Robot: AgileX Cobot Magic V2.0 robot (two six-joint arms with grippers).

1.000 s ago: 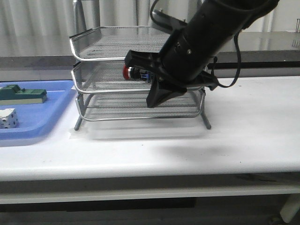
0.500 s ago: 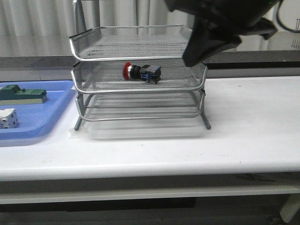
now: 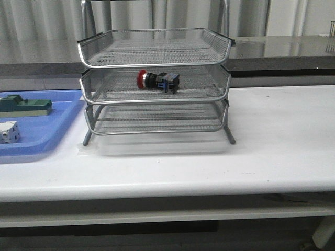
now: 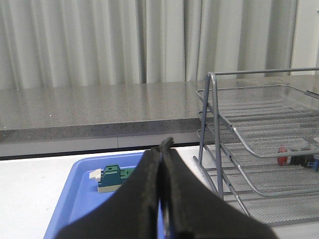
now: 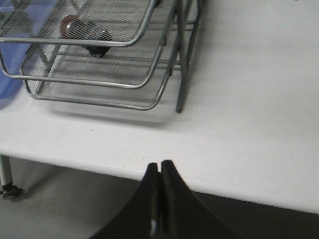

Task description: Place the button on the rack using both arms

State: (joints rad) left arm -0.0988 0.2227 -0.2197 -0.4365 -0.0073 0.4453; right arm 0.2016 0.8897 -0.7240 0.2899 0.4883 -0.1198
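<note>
Red-headed, black-bodied push-button with blue rear block (image 3: pixel 158 81) lying on its side in middle tier of silver wire-mesh rack (image 3: pixel 155 82). Left gripper (image 4: pixel 160 149) and right gripper (image 5: pixel 160 167) both closed, empty, well apart from it. Likely light, rigid, roll-prone; best gripped across black barrel.

1. 1 button (image 3: pixel 157 80) is seen, on rack's mid tier.
2. 1 rack (image 3: pixel 155 83) is counted, w/ 3 tiers.
3. 1 blue tray (image 3: pixel 39 137); 1 green block (image 3: pixel 25 106) and 1 white cube (image 3: pixel 9 132) are held in it.
4. 2 grippers are seen: left gripper (image 4: pixel 162 149), right gripper (image 5: pixel 160 168).
</note>
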